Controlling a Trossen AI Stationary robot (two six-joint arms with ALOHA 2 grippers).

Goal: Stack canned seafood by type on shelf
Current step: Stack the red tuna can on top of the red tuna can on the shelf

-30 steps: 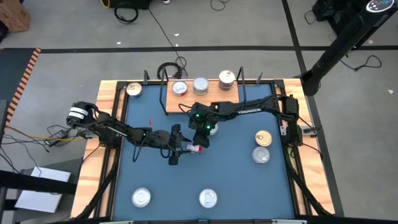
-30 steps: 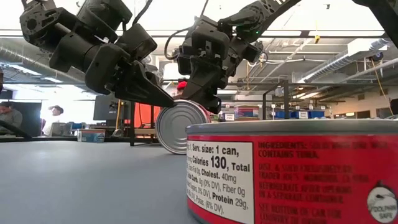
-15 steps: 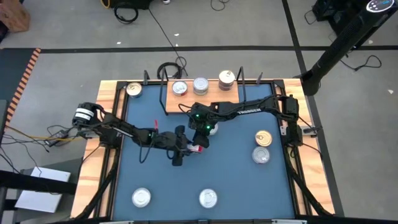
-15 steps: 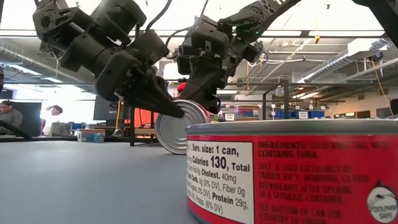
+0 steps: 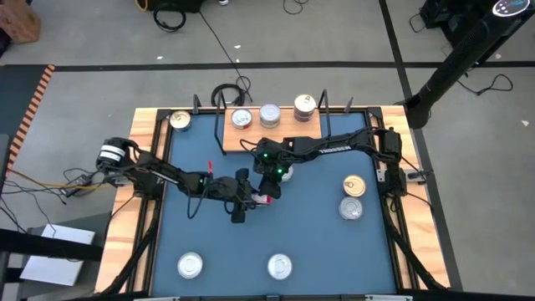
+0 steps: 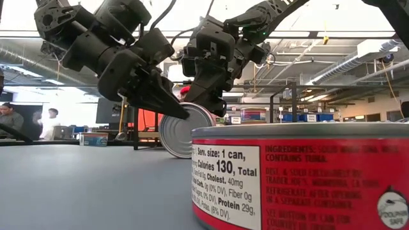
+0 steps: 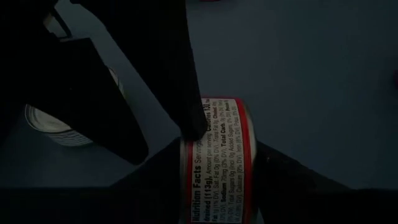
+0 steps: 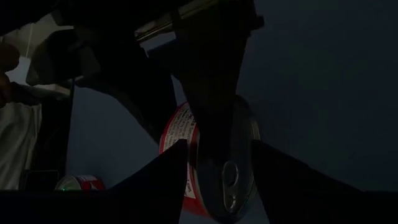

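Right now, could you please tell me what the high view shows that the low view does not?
Only the high view clearly shows the shelf with three cans along it, and two more cans at the table's right side. Only the low view shows the printed label on the closest can and people in the room behind. Both show the left gripper and right gripper meeting at a red-labelled can mid-table, which the left gripper is closing on.
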